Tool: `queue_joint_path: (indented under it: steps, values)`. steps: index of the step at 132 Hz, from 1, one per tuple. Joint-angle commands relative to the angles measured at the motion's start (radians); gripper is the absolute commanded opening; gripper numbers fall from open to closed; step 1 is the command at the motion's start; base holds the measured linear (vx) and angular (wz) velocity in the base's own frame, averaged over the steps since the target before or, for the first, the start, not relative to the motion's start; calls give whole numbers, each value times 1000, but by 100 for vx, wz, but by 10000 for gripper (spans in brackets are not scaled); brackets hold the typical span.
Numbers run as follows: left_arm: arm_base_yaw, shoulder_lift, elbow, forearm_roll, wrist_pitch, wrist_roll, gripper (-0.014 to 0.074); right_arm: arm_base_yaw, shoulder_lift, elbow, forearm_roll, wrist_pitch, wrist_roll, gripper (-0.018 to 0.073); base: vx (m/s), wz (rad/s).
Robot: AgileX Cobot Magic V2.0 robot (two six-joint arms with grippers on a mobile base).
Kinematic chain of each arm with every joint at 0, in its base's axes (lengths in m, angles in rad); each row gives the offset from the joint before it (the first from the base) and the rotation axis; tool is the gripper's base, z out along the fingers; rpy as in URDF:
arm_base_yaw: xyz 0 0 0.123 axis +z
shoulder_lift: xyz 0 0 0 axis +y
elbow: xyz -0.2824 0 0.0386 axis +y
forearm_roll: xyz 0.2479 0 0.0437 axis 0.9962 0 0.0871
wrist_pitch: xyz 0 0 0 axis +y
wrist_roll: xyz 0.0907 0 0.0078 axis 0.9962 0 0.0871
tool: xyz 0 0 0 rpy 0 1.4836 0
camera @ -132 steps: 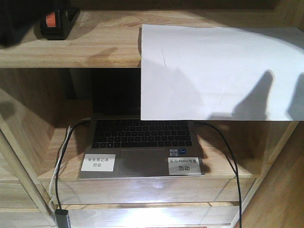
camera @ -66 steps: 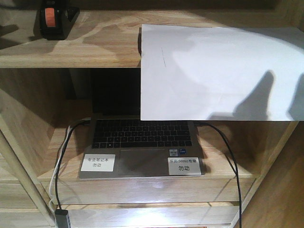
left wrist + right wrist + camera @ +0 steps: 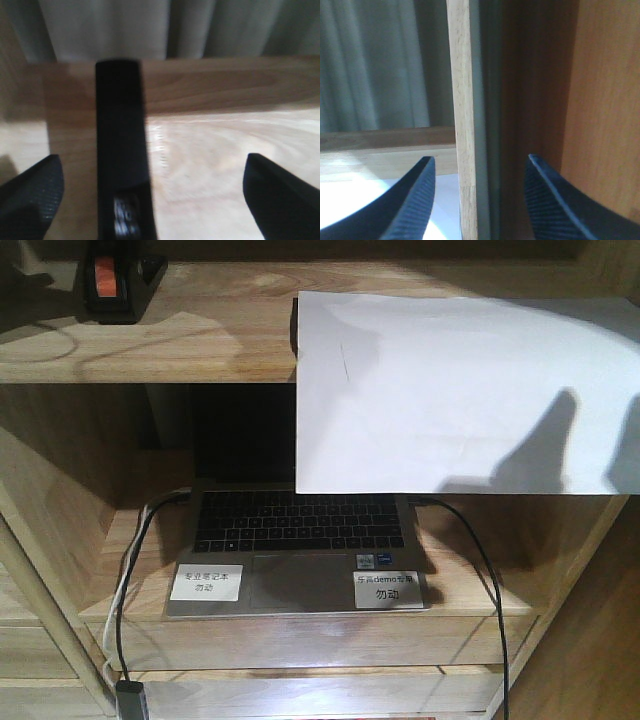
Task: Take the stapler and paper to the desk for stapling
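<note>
The black stapler (image 3: 116, 280) with its orange patch sits at the far left of the upper shelf (image 3: 200, 345). In the left wrist view it is a long black bar (image 3: 120, 150), blurred, lying between my left gripper's (image 3: 151, 165) wide-open fingers and nearer the left one, touching neither. The white paper (image 3: 460, 390) lies on the shelf's right part and hangs over its front edge. My right gripper (image 3: 480, 160) is open, its fingers either side of an upright wooden panel edge (image 3: 462, 115), with the paper (image 3: 447, 205) low at the left. The desk is out of view.
An open laptop (image 3: 300, 540) with two white labels sits on the lower shelf, partly behind the hanging paper. Black cables (image 3: 130, 580) run down both sides of it. A wooden side wall (image 3: 590, 630) stands at the right. Grey curtains (image 3: 125, 25) hang behind the shelf.
A dark shape of my left arm at the front view's top-left corner has gone from that view. The stapler and the paper have stayed in place.
</note>
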Motion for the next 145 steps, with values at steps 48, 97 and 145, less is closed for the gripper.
queue_joint_path:
  steps: [48, 97, 145]
  values:
    - [67, 29, -28, -76, -81, 56, 631, -6, 6, -28, -7, -71, -7, 378, 0, 0]
    - [67, 29, -28, -85, -111, 56, 517, -6, 6, -28, -7, -71, -7, 378, 0, 0]
    - [74, 29, -28, -101, -140, 56, 48, -6, 6, -28, -7, -71, -7, 378, 0, 0]
